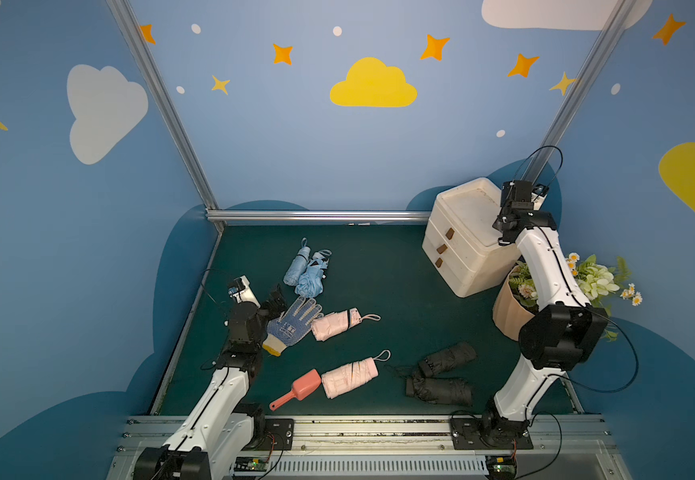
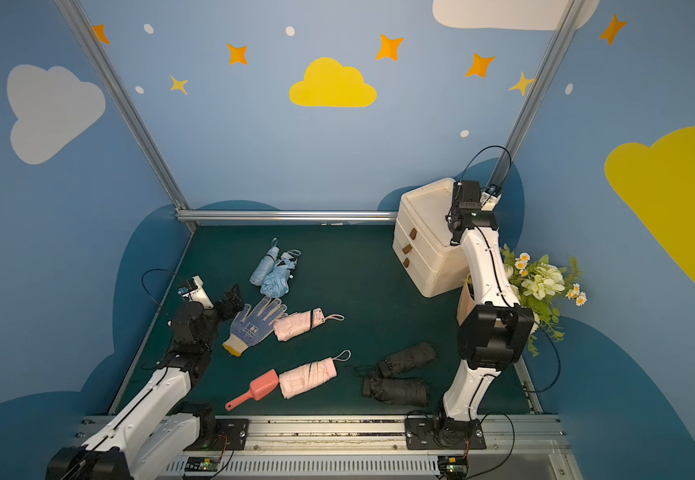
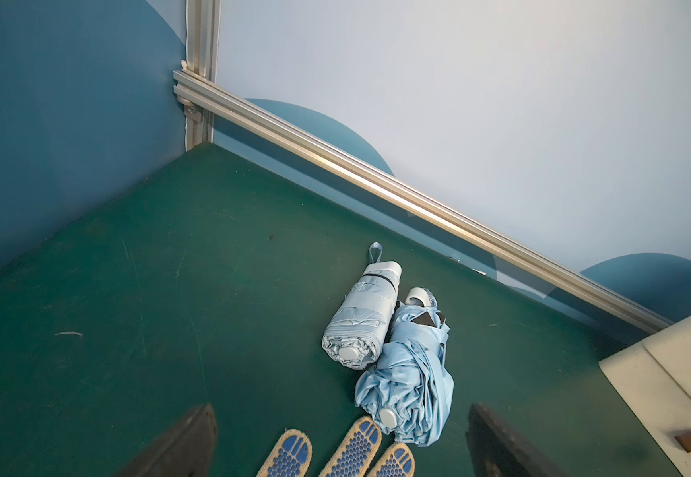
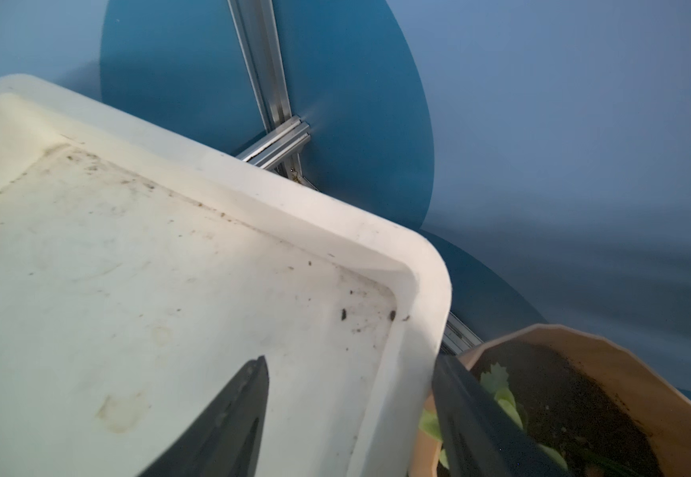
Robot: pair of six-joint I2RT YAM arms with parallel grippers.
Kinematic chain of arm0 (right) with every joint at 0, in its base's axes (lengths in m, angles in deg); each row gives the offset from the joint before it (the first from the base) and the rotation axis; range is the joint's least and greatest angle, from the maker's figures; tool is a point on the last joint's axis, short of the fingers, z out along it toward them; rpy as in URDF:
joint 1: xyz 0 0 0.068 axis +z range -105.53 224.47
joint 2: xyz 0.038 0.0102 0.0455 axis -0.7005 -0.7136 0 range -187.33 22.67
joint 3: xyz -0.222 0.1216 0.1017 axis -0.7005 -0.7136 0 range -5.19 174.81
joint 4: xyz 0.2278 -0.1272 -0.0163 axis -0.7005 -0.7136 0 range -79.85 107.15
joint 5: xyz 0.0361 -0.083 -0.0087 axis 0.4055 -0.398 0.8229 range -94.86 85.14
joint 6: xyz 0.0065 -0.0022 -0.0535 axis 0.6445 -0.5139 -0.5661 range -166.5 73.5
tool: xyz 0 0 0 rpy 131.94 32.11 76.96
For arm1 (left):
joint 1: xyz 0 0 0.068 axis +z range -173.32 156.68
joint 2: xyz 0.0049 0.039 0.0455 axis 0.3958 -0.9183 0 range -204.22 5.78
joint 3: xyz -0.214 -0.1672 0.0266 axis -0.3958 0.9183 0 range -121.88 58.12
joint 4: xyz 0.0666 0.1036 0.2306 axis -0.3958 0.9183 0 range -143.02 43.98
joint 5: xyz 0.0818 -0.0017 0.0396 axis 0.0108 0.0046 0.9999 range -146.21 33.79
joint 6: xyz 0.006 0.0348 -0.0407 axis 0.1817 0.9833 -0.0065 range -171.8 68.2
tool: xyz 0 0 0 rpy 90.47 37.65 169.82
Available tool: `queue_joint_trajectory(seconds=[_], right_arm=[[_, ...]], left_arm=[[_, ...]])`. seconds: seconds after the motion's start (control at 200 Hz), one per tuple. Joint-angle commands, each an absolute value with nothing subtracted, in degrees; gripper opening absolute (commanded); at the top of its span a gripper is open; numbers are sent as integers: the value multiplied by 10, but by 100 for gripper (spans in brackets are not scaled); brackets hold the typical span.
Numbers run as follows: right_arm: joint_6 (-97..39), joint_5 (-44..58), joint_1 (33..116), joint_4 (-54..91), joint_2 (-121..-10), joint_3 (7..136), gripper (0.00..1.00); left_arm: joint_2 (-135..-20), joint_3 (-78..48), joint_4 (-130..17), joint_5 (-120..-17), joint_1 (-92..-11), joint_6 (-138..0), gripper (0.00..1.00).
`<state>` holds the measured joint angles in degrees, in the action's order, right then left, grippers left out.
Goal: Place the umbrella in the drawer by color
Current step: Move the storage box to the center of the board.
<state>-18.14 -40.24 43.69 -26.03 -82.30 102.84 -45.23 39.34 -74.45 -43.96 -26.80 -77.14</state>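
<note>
Just ahead of the wide-open, empty left claw (image 3: 340, 413) lie two light-blue umbrellas (image 1: 296, 268) on the surface, long axes running away from it. Across, the right claw (image 4: 350, 363), part open and gripping nothing, straddles the rim of the drawer cabinet (image 1: 468, 232).

The green table (image 1: 379, 291) carries a glove (image 1: 292, 322) near its left edge. Two blue umbrellas (image 1: 310, 282) lie side by side just behind the glove. One pink umbrella (image 1: 335, 324) lies against the glove's fingertips. A second pink umbrella (image 1: 350, 377) lies in front of the glove, with a scoop (image 1: 298, 388) at its end. Two black umbrellas (image 1: 439, 390) lie well right of the glove. The drawers (image 1: 468, 245) and a pot (image 1: 512, 309) stand farthest right of it.
</note>
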Motion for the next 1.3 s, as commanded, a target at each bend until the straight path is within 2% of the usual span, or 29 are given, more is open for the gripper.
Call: queue_joint_trajectory(seconds=[0.0,0.24,0.38,0.526,0.656,0.921,1.291], right_arm=[[-159,-369,429,-277,-834,1013,64],[-144,-323,419,-279,-840,1009,50],[-143,-287,419,-284,-840,1006,36],[-154,-244,422,-292,-835,1007,17],[-157,-210,431,-294,-824,1001,9],[-202,-158,503,-246,-832,1000,7],[-339,-105,624,-248,-938,1115,9]], left_arm=[[-450,394,-747,-436,-267,-773,100],[-460,394,-750,-435,-267,-779,100],[-462,393,-750,-434,-267,-781,100],[-459,392,-748,-437,-267,-778,100],[-461,391,-748,-442,-267,-779,100],[-471,377,-748,-497,-267,-776,100],[-475,324,-713,-570,-307,-751,100]])
